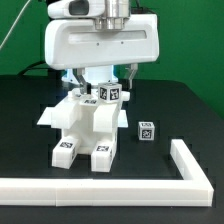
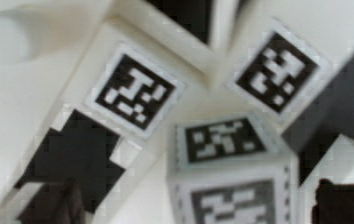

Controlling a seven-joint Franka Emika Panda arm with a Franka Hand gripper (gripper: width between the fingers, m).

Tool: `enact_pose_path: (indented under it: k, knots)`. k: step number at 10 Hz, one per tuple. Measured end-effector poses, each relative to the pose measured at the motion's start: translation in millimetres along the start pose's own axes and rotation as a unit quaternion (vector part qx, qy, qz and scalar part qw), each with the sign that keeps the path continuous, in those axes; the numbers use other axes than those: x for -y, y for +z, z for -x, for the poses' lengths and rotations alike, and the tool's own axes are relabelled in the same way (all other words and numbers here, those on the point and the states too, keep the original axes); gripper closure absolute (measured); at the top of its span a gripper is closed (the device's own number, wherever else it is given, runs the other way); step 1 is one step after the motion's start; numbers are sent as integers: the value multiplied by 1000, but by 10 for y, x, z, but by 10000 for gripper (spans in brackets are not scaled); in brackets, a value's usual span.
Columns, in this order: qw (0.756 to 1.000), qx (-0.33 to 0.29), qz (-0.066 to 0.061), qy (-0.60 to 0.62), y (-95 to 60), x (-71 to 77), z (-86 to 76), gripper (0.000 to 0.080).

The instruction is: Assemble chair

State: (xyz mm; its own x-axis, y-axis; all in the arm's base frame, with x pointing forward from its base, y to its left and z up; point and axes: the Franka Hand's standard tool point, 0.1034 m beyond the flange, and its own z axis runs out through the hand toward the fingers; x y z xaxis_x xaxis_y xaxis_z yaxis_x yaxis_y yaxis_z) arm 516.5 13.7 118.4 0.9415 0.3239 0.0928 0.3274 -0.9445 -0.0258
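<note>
The black table (image 1: pixel 25 110) carries everything, and the long white L-shaped rail (image 1: pixel 185 160) lies on it, well below the end effector and out to the exterior view's right of it. The chair (image 1: pixel 85 125) stands directly under the end effector (image 1: pixel 100 82), its slab, posts and braced panel already joined. A separate tagged block resting on it sits between the two fingers. One small loose block (image 1: pixel 146 129) with a tag sits apart from the chair, lower than the end effector and off to the exterior view's right of it.

The fingers are spread wide, one on each side of the block on the chair, and seem to grip nothing. The wrist view is filled with the chair's tags (image 2: pixel 138 90) at very close range, so the fingertips are low around the part.

The step looks like work on the chair's top, with the loose block probably still to be added. To do it well, any rise should go straight up so that neither finger catches a post. Any closing should be centred, with both pads meeting flat faces together, or the chair will twist or tip.
</note>
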Motion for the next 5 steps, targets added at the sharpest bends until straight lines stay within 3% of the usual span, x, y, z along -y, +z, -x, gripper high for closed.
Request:
enact_pose_path:
  k: [1, 2, 3, 4, 5]
  knots:
    - [1000, 0, 1, -5, 1, -8, -1, 277]
    - [1000, 0, 1, 6, 4, -7, 1, 277]
    - [999, 1, 1, 43, 7, -4, 2, 457]
    - [997, 1, 1, 81, 8, -5, 3, 517]
    - [994, 1, 1, 113, 8, -5, 3, 517]
